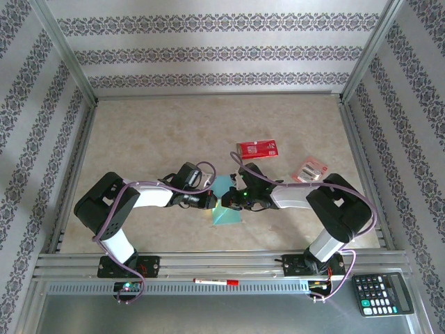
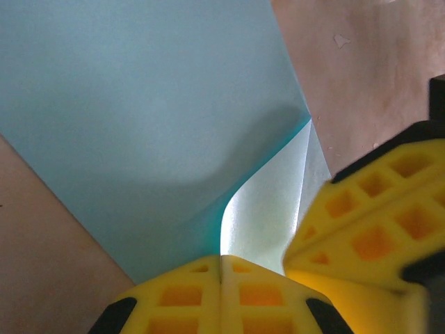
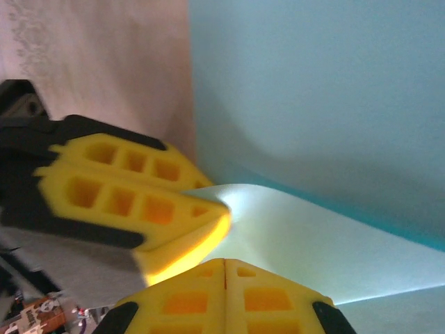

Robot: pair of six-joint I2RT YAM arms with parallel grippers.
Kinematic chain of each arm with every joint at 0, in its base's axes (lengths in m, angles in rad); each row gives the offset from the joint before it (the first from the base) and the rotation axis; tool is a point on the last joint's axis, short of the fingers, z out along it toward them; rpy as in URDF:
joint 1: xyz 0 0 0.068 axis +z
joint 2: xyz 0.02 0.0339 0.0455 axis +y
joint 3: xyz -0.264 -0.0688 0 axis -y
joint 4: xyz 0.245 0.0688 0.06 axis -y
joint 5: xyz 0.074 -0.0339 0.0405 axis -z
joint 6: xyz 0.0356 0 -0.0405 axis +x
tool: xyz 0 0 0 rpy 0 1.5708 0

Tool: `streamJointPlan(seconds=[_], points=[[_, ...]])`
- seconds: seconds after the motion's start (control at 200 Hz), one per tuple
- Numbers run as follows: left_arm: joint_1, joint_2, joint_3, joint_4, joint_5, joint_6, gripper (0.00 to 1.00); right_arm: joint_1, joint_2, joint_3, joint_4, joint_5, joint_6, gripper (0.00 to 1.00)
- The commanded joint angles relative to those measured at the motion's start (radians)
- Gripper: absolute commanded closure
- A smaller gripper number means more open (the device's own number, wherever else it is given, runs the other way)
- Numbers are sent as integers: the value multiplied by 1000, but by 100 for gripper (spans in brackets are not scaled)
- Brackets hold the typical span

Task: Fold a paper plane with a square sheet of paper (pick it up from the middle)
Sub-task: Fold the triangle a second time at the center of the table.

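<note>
At lower centre of the top view, between the two arms, the sheet (image 1: pixel 229 217) lies on the table (image 1: pixel 139 132). It is mostly flat, with one flap raised where the grippers meet. The red packet (image 1: pixel 257 149) sits apart, above and to the right of it.

Left gripper (image 2: pixel 220 268): pads together, and the curled edge of the flap runs straight into the seam between them, so it is clamped on the sheet. Right gripper (image 3: pixel 224 273): pads likewise together at the bottom of its wrist view, with the pale underside of the flap reaching into them. We read it as clamped on the sheet too. The two pinch points are just beside each other, and each wrist view has the other gripper close alongside.

Handling, our judgement: thin, very light, limp — the flap bows in a soft curve rather than standing stiff. It will crease wherever it is pressed, and could tear or slip if the arms pull apart. Flat on the table it offers no edge to get under, so the raised flap is the place to hold. A pinch near the fold line, with both grippers moving as one, should keep the crease straight. A light grip suffices — sideways drag we would avoid.
</note>
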Motion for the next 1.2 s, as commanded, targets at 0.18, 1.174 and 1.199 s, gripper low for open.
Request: streamJointPlan(seconds=[0.18,1.174,1.199], points=[[10,60,-20,-87,-66,13,100,-72,40,-31,-11,22,-25,96],[10,64,-19,-97,-69,20,100,34,2,-5,24,5,56,96],[8,65,-18,-97,-69,21,100,40,2,-5,26,7,61,96]])
